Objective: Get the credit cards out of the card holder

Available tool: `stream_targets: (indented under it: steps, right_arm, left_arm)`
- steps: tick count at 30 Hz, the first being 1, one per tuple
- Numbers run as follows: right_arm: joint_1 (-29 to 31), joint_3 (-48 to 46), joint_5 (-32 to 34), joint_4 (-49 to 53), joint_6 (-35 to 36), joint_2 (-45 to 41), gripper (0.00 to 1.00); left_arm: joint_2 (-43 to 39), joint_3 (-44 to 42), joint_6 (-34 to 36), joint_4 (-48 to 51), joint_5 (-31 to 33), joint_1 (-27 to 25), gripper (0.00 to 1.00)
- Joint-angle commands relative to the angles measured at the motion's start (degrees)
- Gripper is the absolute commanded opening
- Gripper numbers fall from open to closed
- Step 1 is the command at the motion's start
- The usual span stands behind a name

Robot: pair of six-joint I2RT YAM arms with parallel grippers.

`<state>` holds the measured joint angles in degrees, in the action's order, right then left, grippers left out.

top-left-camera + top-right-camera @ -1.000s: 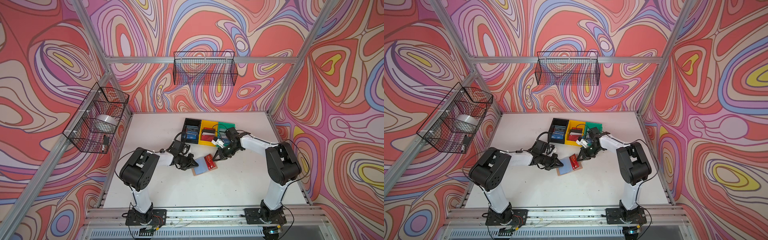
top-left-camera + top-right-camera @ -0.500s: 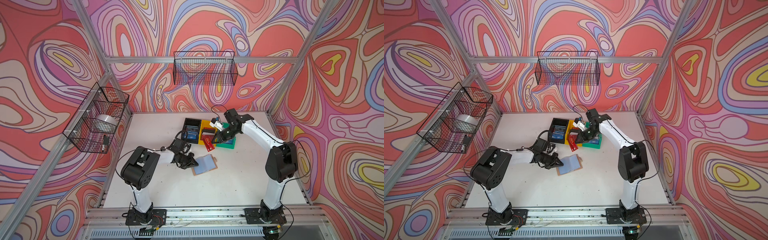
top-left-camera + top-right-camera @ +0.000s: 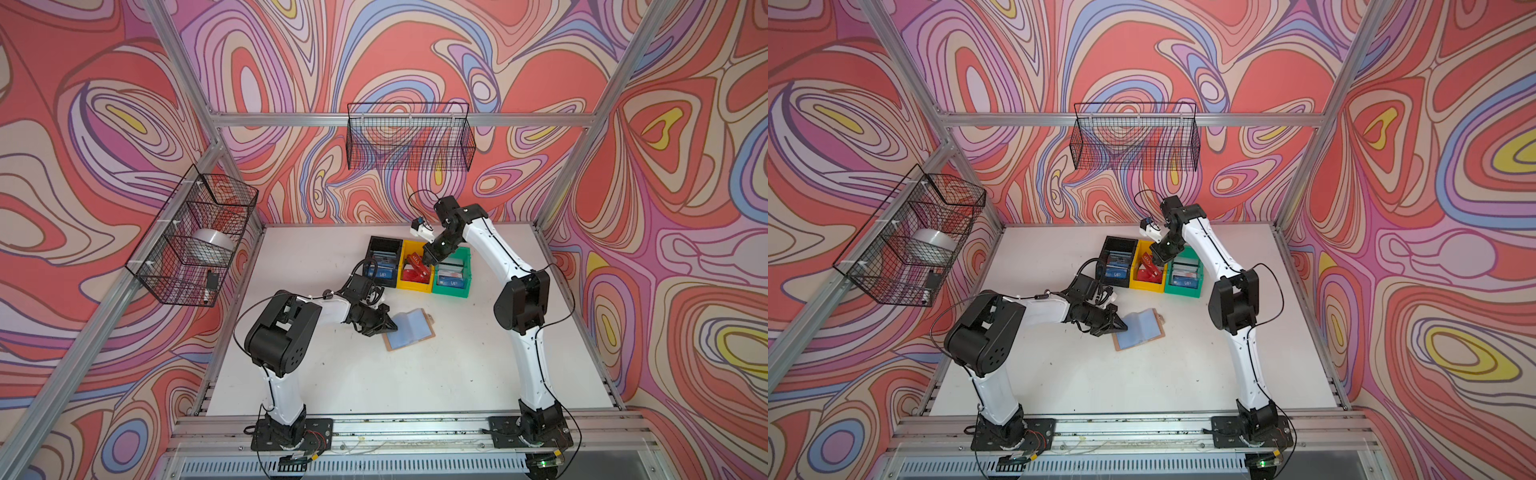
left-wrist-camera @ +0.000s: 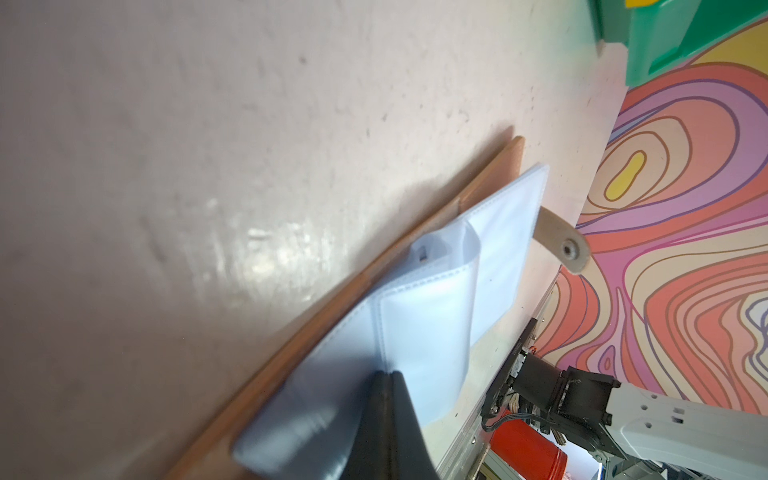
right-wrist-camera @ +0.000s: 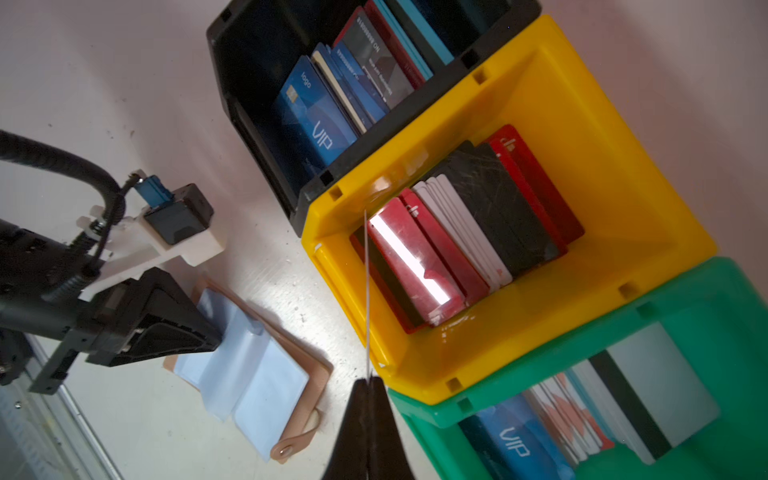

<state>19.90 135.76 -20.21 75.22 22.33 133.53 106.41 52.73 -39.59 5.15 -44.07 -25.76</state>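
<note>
The left end effector (image 4: 388,376), closed together, touches the open card holder (image 4: 428,324); the right end effector (image 5: 369,382) is clamped on a credit card (image 5: 367,291) above the yellow bin (image 5: 540,299).

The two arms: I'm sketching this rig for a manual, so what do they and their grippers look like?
The left arm and right arm have white tubular links, bulky black joint housings and thin black looping cables. The left gripper and right gripper are black, with wedge fingers tapering to a point. White brackets carry black wrist cameras.
</note>
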Motion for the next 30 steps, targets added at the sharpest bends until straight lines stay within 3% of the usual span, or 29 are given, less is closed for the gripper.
stream_targets:
  steps: [1, 4, 13, 21, 30]
  right_arm:
    - [-0.22, 1.09, 4.86, 1.55, 5.42, 0.91, 0.00]
    - [-0.21, 0.28, 6.54, 0.95, 7.34, 1.45, 0.00]
    - [-0.14, -2.17, 5.16, -1.81, 10.88, 2.08, 0.00]
    - [0.81, -2.96, 3.29, -2.40, 13.40, 3.81, 0.00]
    - [3.37, -2.79, 6.69, -3.49, 16.29, 6.28, 0.00]
  left_arm:
    - [-0.23, 0.28, 0.32, 0.69, -1.64, 0.49, 0.00]
    - [-2.87, 1.09, -1.35, -2.60, -4.94, 0.49, 0.00]
    - [-4.55, 8.29, 0.43, 1.17, -6.80, 0.52, 0.00]
    - [-6.81, 3.55, -1.32, -0.60, -5.41, 2.25, 0.00]
    - [-8.85, 0.82, 0.03, 1.81, -4.66, 5.23, 0.00]
